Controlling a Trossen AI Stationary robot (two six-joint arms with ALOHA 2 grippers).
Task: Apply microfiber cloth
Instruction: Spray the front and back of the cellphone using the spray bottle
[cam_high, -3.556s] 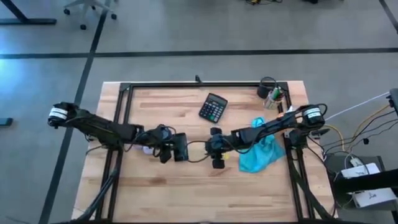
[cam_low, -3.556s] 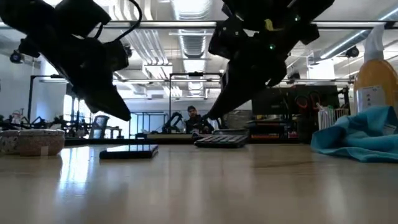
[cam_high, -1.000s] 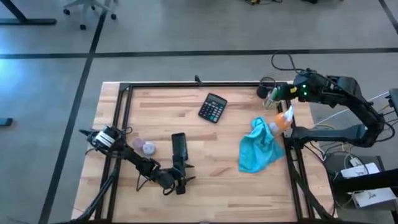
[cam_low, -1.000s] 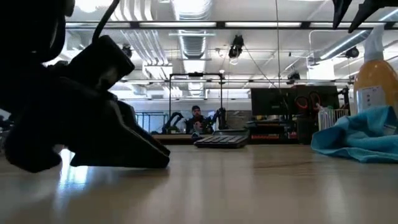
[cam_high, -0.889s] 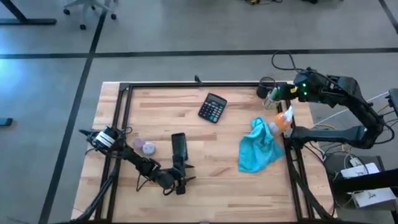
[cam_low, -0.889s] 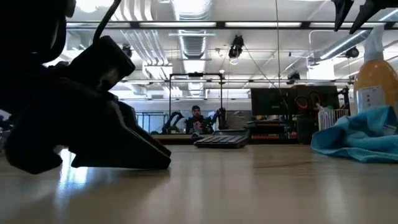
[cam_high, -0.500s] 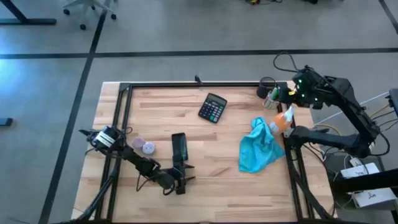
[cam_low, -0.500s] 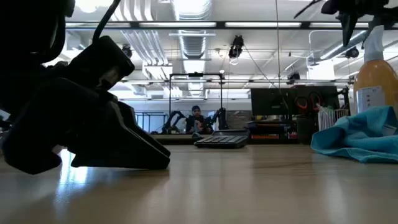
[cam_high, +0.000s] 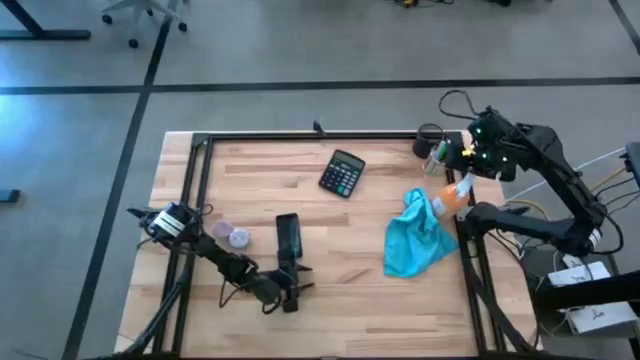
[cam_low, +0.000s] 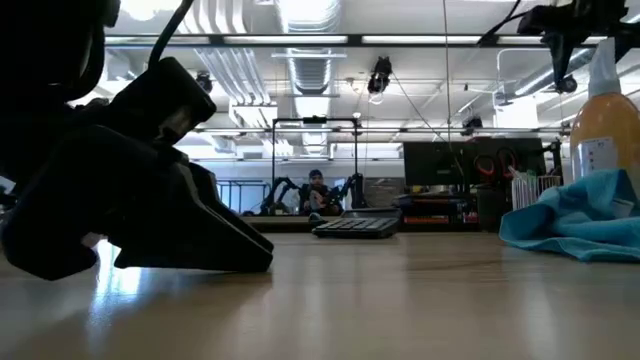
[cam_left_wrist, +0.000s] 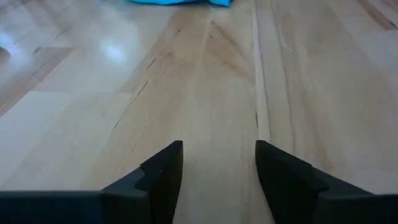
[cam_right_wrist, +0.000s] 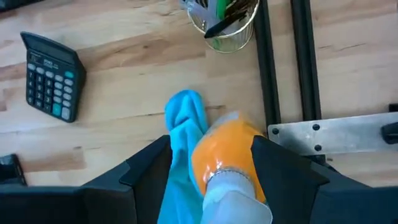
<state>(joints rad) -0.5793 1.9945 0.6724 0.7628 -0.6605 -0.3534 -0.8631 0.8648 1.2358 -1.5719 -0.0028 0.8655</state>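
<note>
The turquoise microfiber cloth (cam_high: 415, 240) lies bunched on the table's right side, its far end leaning against an orange spray bottle (cam_high: 455, 192). My right gripper (cam_right_wrist: 211, 144) hangs open over that bottle (cam_right_wrist: 224, 155). Its fingers stand to either side of the bottle top, and the cloth (cam_right_wrist: 183, 143) shows beside them. In the low view the right gripper (cam_low: 565, 25) is above the bottle (cam_low: 603, 130) and the cloth (cam_low: 570, 225). My left gripper (cam_high: 290, 297) stays open, low over the table's near part, with only bare wood between its fingers (cam_left_wrist: 219, 149).
A black calculator (cam_high: 342, 173) lies at the far middle and a black phone (cam_high: 287, 235) left of centre. A mesh cup of pens (cam_high: 437, 150) stands in the far right corner. A small round object (cam_high: 238, 236) sits at the left. A black frame rail (cam_high: 465, 270) runs beside the cloth.
My right gripper has come from the far right corner toward the spray bottle and moved down over it, staying open. The cloth, the bottle and my left arm have not moved.
</note>
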